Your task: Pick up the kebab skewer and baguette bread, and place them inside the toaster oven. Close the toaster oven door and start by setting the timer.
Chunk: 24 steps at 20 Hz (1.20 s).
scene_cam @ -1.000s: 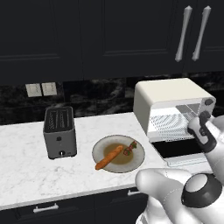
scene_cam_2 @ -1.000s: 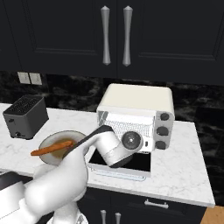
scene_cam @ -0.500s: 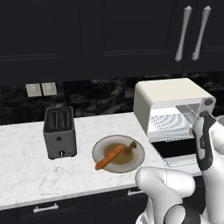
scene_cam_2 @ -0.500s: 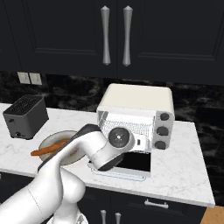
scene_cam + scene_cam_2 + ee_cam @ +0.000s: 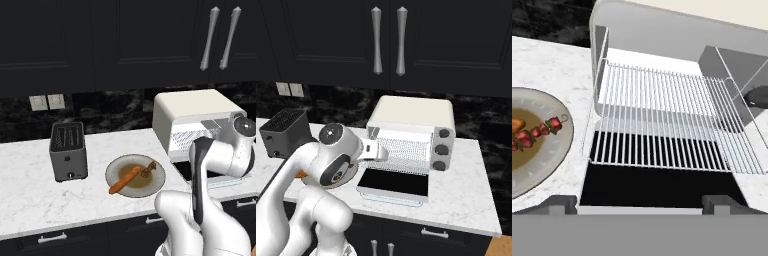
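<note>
**Oven stands open, food waits on the plate**

The toaster oven (image 5: 196, 117) sits toward the right end of the worktop (image 5: 30, 180), close to the back wall, and its door (image 5: 395, 184) is dropped flat toward the front edge, dark glass facing up. That leaves the wire rack (image 5: 662, 117) bare and reachable, which looks like the point: nothing can go in until the mouth is clear.

The claw (image 5: 639, 202) hovers just in front of that opening, aimed into the cavity, its two tips spread wide with nothing between them. I judge it has no load and must go to the food next.

Both food items lie on the round plate (image 5: 114, 168) just left of the oven, midway between back wall and front edge. The baguette bread (image 5: 125, 180) lies on a slant, its long axis running from the plate's front-left rim up toward the oven. The kebab skewer (image 5: 149, 170) lies just beside the loaf's far end, on roughly the same line, its tip pointing at the oven; whether the two touch I cannot tell. A grey two-slot toaster (image 5: 68, 151) stands further left, well apart from the plate.
</note>
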Tool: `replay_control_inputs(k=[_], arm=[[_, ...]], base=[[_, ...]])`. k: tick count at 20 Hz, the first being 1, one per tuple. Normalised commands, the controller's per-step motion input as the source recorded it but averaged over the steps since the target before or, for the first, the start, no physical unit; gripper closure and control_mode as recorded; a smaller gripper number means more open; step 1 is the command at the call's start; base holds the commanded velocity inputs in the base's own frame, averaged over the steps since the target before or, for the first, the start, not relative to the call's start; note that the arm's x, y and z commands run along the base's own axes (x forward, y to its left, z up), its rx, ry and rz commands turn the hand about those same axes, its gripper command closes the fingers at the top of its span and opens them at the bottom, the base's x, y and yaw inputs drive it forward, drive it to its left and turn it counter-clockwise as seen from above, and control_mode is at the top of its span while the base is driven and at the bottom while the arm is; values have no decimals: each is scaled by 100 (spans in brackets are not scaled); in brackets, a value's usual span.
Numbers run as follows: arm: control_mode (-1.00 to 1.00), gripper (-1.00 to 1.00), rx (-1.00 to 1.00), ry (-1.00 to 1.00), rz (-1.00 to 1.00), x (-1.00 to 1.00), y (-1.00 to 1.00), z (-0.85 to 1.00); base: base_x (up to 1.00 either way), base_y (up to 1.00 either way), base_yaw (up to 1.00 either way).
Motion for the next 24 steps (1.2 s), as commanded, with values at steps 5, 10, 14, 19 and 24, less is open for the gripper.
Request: replay_control_inputs(k=[5, 10, 14, 19, 24], arm=[[-100, -100, 1, 23, -2, -35, 84, 32], [-100, -100, 9, 33, -6, -38, 65, 22], [-100, -100, 15, 31, -12, -33, 42, -5], [-100, -100, 10, 3, -17, -7, 50, -59], [-100, -100, 6, 1, -19, 0, 63, -20]], base=[[0, 0, 0], [0, 0, 0], [0, 0, 0], [0, 0, 0], [0, 0, 0]])
